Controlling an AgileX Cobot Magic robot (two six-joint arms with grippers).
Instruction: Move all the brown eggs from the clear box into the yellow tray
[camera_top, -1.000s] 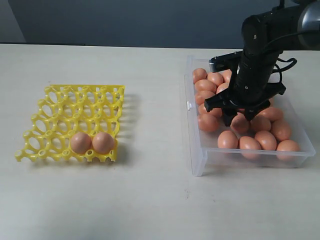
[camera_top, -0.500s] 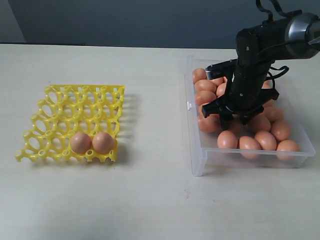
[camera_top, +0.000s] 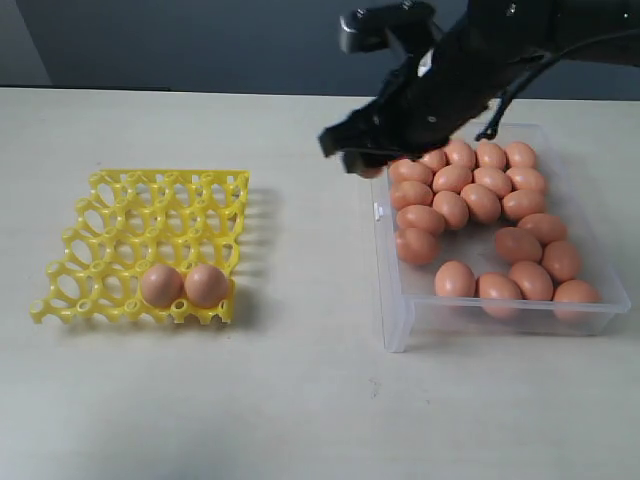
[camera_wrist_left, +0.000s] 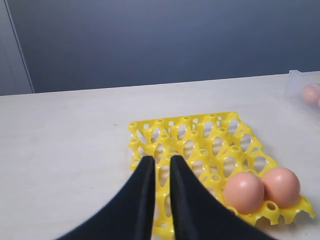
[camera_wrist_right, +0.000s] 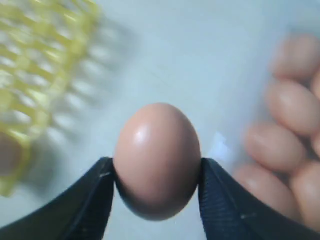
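Note:
My right gripper (camera_top: 360, 158) hangs above the table just past the clear box's (camera_top: 395, 310) left wall, shut on one brown egg (camera_wrist_right: 157, 160) that fills the space between its black fingers (camera_wrist_right: 90, 200). Several brown eggs (camera_top: 480, 200) lie loose in the box. The yellow tray (camera_top: 120, 215) sits on the left with two eggs (camera_top: 183, 285) in its near-right cups. In the left wrist view my left gripper (camera_wrist_left: 162, 159) hovers short of the tray (camera_wrist_left: 200, 135), fingers nearly together with nothing between them. It is outside the exterior view.
A small white clip (camera_top: 379, 211) sits on the box's left wall. A strip of bare pale table (camera_top: 310, 250) separates tray and box. A dark wall runs behind the table's far edge.
The right gripper rose out of the clear box with an egg and swung up and left past the box's left wall. A gap shows among the eggs where it had been.

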